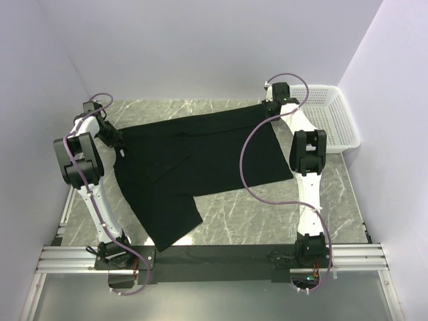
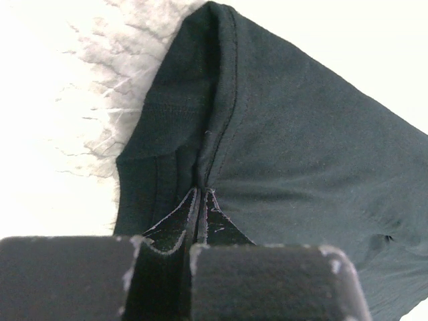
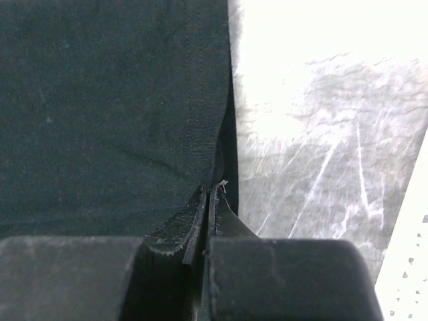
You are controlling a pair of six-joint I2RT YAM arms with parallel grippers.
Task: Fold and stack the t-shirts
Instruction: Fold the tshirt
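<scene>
T-shirt edges are pinched by left gripper and right gripper.

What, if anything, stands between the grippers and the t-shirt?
Nothing visible. The left gripper and the right gripper are each shut directly on the edge of the t-shirt, at its left and right ends. Only the right arm's purple cable crosses over the cloth in the top view.
</scene>
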